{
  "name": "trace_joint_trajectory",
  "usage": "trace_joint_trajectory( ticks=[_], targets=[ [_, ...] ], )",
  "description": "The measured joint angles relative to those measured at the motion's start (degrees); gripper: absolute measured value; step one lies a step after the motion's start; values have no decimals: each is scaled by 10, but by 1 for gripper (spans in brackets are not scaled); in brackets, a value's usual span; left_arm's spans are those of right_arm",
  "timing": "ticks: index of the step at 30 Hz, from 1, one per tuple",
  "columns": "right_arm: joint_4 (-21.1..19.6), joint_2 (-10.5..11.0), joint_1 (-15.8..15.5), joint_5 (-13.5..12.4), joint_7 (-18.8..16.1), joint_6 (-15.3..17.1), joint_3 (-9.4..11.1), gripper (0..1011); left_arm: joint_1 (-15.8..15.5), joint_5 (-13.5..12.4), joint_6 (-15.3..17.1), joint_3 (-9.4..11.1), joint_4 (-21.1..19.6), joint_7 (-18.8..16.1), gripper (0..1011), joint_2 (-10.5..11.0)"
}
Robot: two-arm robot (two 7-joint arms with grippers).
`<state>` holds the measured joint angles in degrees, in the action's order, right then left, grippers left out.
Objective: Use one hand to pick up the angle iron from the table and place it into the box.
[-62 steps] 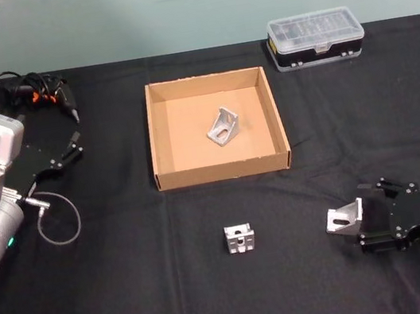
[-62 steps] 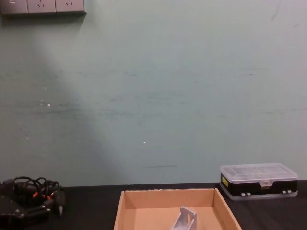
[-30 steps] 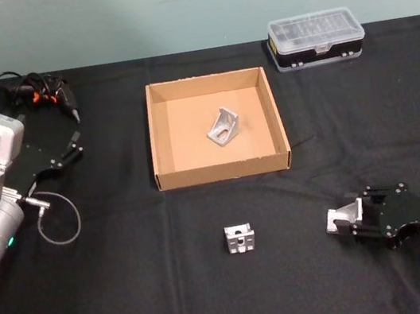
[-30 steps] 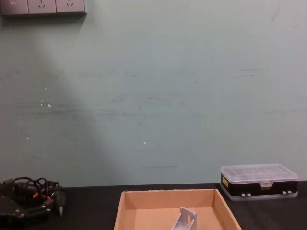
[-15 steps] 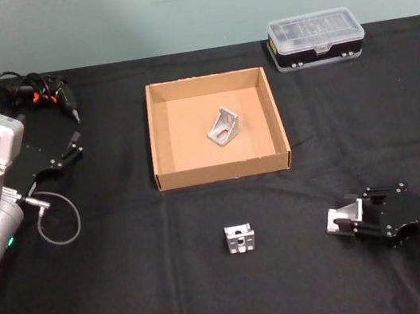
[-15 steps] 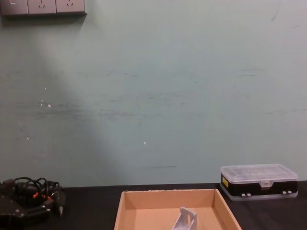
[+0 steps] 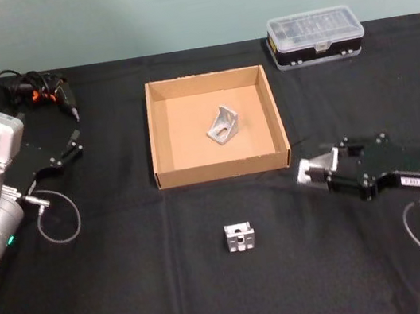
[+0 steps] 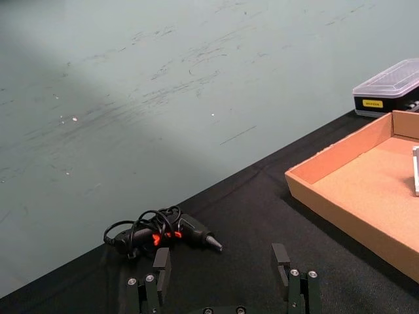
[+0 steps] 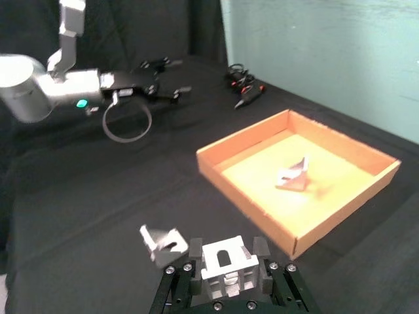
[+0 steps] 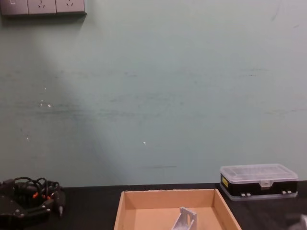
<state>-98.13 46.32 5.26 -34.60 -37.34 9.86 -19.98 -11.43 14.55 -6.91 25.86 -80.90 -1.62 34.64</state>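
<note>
My right gripper [image 7: 315,170] is shut on an angle iron [image 7: 311,167], a small silver bracket, just right of the near right corner of the tan cardboard box [image 7: 220,170]. In the right wrist view the held angle iron [image 9: 226,260] sits between the black jaws, with the box [image 9: 243,202] ahead. A second angle iron [image 7: 222,126] lies inside the box, and a third [image 7: 240,237] stands on the black table [image 7: 137,298] in front of it. My left gripper [image 7: 71,145] is parked open at the far left.
A clear-lidded plastic case [image 7: 316,37] stands behind the box to the right. A black tool with coiled cable [image 7: 33,88] lies at the back left, near my left gripper [image 8: 221,268]. A loose cable loop [image 7: 57,219] lies by the left arm.
My right gripper has shut on the angle iron at the near right and carried it forward and left, up to the box's near right corner. The left arm has not moved.
</note>
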Motion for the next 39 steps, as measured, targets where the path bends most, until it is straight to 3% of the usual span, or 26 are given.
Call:
trace_joint_trajectory(
  ticks=[5,8,11,15,19,22,25,26,30,39],
  targets=[
    [-10,-10,41,-14,29,57,-4,469,0,0,0,0,0,0,1000,0],
    [-2,-26,84,-16,49,95,-14,469,0,0,0,0,0,0,1000,0],
    [20,-54,141,-10,70,132,-36,469,0,0,0,0,0,0,1000,0],
    [46,-82,187,0,91,158,-57,469,0,0,0,0,0,0,1000,0],
    [101,-130,252,23,119,187,-91,469,0,0,0,0,0,0,1000,0],
    [133,-154,279,36,131,195,-105,469,0,0,0,0,0,0,1000,0],
    [193,-196,319,56,144,202,-124,469,0,0,0,0,0,0,1000,0],
    [193,-196,319,56,144,202,-124,469,0,0,0,0,0,0,1000,0],
    [278,-245,363,86,147,194,-148,469,0,0,0,0,0,0,1000,0],
    [408,-308,413,122,147,174,-173,469,0,0,0,0,0,0,1000,0]
  ],
)
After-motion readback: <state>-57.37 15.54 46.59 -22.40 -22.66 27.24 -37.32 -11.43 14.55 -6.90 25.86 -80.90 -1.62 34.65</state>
